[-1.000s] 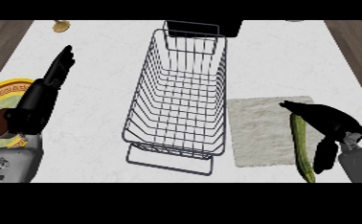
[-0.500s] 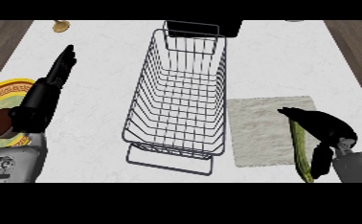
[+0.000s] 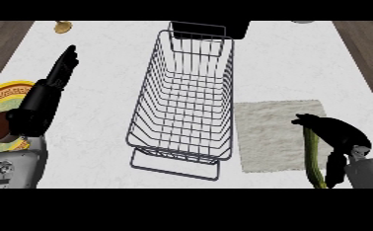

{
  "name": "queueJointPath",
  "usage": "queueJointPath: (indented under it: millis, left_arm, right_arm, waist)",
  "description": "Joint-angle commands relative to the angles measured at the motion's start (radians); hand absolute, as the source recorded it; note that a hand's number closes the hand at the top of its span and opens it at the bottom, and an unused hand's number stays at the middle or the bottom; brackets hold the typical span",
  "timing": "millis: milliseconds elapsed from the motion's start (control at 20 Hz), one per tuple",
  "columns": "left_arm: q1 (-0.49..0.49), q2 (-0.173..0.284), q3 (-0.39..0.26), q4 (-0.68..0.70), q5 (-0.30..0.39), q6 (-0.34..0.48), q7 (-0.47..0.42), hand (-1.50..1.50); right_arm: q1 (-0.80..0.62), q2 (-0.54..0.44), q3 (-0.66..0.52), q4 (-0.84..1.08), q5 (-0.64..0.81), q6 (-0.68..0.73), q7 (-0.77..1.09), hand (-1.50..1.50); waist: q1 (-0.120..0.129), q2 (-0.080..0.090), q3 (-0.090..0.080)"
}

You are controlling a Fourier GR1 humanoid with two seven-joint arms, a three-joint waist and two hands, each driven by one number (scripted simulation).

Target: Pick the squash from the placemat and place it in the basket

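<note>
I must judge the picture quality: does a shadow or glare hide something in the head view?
Head view: even light, no glare on the white counter; the dark wire basket shows sharply; only the black right hand hides part of the long green squash.

No readable text, label, brand, number or sign on anything in the head view

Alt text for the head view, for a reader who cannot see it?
The right hand curls over a long green squash at the placemat's right edge. An empty wire basket stands mid-counter; the left hand rests open at left.
</note>
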Motion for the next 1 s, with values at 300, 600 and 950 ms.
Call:
queueJointPath:
  millis: [300,600,950]
  left_arm:
    - [0.017,-0.020,0.022,0.062,-0.023,-0.011,-0.074,0.00]
    - [-0.011,-0.048,-0.013,-0.014,-0.039,0.003,0.021,0.00]
    - [-0.043,-0.026,0.025,-0.008,-0.015,-0.022,0.042,0.00]
  right_arm:
    - [-0.049,0.070,0.016,0.149,0.069,-0.095,-0.091,1.50]
    - [-0.007,0.043,0.026,0.193,0.141,-0.276,-0.199,1.50]
    - [-0.083,0.071,-0.106,0.173,0.190,-0.428,-0.014,1.50]
  waist:
    - [0.004,0.007,0.005]
    - [0.001,0.007,0.006]
    - [-0.001,0.005,0.006]
